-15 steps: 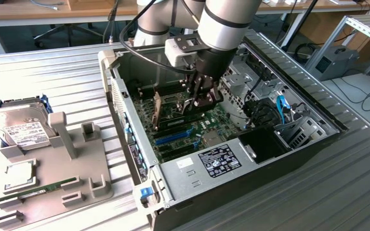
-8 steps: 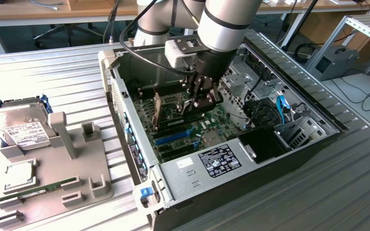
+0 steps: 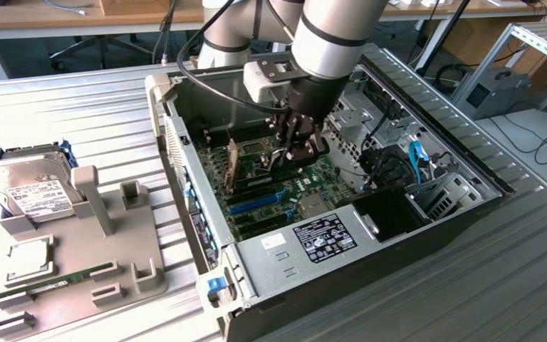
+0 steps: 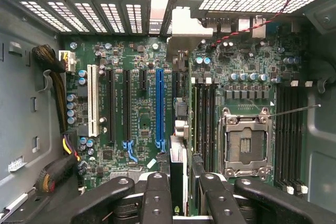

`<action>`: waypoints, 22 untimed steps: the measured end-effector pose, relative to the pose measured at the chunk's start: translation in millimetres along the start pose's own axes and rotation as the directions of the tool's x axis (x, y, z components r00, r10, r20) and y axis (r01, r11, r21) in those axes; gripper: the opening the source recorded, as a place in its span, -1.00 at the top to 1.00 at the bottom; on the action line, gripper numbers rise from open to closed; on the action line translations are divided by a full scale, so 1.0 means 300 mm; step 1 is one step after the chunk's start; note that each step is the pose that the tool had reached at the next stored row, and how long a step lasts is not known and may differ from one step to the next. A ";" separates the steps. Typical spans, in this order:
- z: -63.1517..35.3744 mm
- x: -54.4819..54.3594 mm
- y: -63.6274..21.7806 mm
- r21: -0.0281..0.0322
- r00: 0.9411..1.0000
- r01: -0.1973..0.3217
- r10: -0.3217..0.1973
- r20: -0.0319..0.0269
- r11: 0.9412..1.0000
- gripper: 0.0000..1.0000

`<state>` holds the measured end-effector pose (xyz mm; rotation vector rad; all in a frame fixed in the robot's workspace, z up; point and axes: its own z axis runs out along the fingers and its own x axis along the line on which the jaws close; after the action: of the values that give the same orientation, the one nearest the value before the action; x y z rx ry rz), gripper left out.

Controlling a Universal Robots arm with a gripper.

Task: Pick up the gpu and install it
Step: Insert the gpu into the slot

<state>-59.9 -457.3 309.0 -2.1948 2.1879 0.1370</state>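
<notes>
In the wrist view the gpu (image 4: 178,129) shows edge-on as a thin dark card running away from my gripper (image 4: 181,195), with its silver end bracket (image 4: 185,30) toward the case's slotted rear wall. My black fingers (image 4: 156,198) stand on either side of the card and are shut on it. The card hangs over the green motherboard, just beside the long blue slot (image 4: 159,108) and parallel to it. In the exterior view my gripper (image 3: 295,153) is down inside the open computer case (image 3: 369,235), above the motherboard.
Inside the case are a white slot (image 4: 93,100), an open CPU socket (image 4: 245,142) and a cable bundle (image 4: 52,77) along one wall. At the exterior view's left, a grey fixture (image 3: 83,263) carries a hard drive (image 3: 31,189) and a RAM stick (image 3: 55,281).
</notes>
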 end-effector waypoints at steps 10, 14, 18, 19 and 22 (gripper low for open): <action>0.017 0.002 -0.001 0.000 1.000 0.000 0.000 0.000 1.000 0.47; 0.043 0.005 -0.001 0.000 1.000 0.000 0.000 0.000 1.000 0.47; 0.054 0.006 0.064 0.000 1.000 0.000 0.000 0.000 1.000 0.47; 0.056 0.006 0.075 0.000 1.000 0.000 0.000 0.000 1.000 0.47; 0.059 0.010 0.096 0.000 1.000 0.000 0.000 0.000 1.000 0.47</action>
<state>-89.4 -458.8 292.3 -2.1948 2.1877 0.1371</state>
